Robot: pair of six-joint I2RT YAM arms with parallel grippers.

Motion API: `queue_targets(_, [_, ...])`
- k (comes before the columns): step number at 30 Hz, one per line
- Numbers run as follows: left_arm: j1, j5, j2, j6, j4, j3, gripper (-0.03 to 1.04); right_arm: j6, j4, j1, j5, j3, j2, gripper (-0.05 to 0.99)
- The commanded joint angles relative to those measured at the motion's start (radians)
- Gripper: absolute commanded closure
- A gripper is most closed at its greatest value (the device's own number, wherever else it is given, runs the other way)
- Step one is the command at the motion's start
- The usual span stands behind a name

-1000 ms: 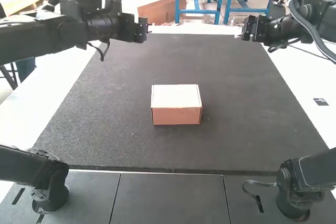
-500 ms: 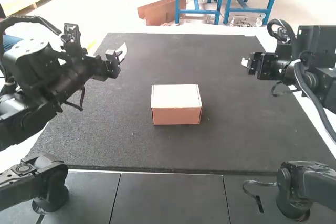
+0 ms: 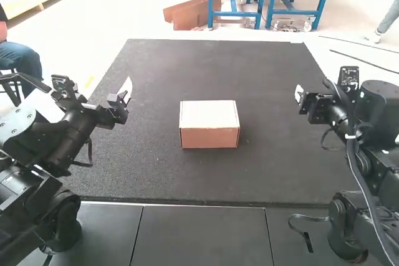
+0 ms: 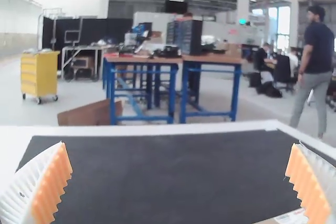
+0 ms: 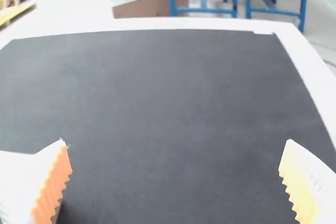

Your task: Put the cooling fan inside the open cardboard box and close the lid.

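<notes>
Cardboard box (image 3: 209,124) sits near the middle of the black mat (image 3: 274,166). It rests flat, with one long side facing the arm bases. The lid is down and flush, and the top face is pale and plain. The closed lid hides whatever is inside, so I cannot tell where the fan is.

My left gripper (image 3: 124,95) hangs over the left part of the mat, well apart from the box and level with its far edge. In my left wrist view the gripper (image 4: 176,192) is spread wide. Its two ribbed white fingers (image 4: 31,192) with orange pads stand at either side, with nothing between them but bare mat and a corner of the box.

My right gripper (image 3: 299,101) hangs over the right part of the mat, also well apart from the box and pointing inward toward it. In my right wrist view the gripper (image 5: 176,182) is likewise spread wide and holds nothing. Both orange pads show against the dark mat.

The white tabletop (image 3: 87,73) borders the mat on the left.
</notes>
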Motion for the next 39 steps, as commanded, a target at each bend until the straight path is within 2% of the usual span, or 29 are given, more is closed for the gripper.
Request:
queue_targets(1, [0.009,-0.004,-0.008,0.018,0.01,-0.031,0.04,-0.03,0.023,0.005,0.007,-0.035,-0.074,0.02])
queue_targets(5, [0.009,0.014,-0.013,0.016,0.005,-0.057,0.04,-0.04,0.043,0.005,-0.003,-0.089,-0.112,0.02])
queue_targets(9, [0.009,0.037,-0.013,0.012,-0.053,-0.055,0.04,-0.042,0.045,0.005,-0.001,-0.126,-0.158,0.02])
queue_targets(12, [0.009,0.036,-0.013,-0.019,-0.125,-0.057,0.04,-0.042,0.045,0.005,0.0,-0.153,-0.2,0.02])
queue_targets(14, [0.011,0.034,-0.013,-0.045,-0.136,-0.055,0.04,-0.042,0.045,0.003,0.008,-0.173,-0.237,0.02])
queue_targets(17, [0.03,0.031,-0.013,-0.056,-0.148,-0.057,0.04,-0.042,0.013,0.005,0.016,-0.195,-0.31,0.02])
queue_targets(21, [0.098,0.029,-0.013,-0.084,-0.157,-0.057,0.04,-0.045,-0.153,0.003,0.028,-0.193,-0.428,0.02])
queue_targets(22, [0.119,0.029,-0.013,-0.087,-0.167,-0.057,0.04,-0.047,-0.15,0.002,0.048,-0.193,-0.416,0.02])
queue_targets(27, [0.256,0.031,-0.013,-0.097,-0.185,-0.057,0.04,-0.043,-0.185,-0.012,0.051,-0.195,-0.414,0.02])
queue_targets(30, [0.317,0.037,-0.013,-0.071,-0.219,-0.057,0.05,-0.042,-0.191,-0.014,0.051,-0.193,-0.414,0.02])
queue_targets(32, [0.334,0.1,-0.013,-0.054,-0.222,-0.057,0.05,-0.042,-0.193,-0.014,0.051,-0.193,-0.414,0.02])
queue_targets(34, [0.334,0.115,-0.013,-0.039,-0.216,-0.058,0.05,-0.04,-0.199,-0.014,0.05,-0.195,-0.414,0.02])
queue_targets(36, [0.33,0.168,-0.013,-0.027,-0.216,-0.058,0.05,-0.04,-0.2,-0.015,0.048,-0.195,-0.414,0.02])
queue_targets(38, [0.322,0.181,-0.013,0.001,-0.216,-0.058,0.05,-0.039,-0.204,-0.014,0.045,-0.195,-0.416,0.02])
queue_targets(39, [0.317,0.214,-0.013,0.031,-0.225,-0.058,0.05,-0.037,-0.205,-0.015,0.043,-0.195,-0.414,0.02])
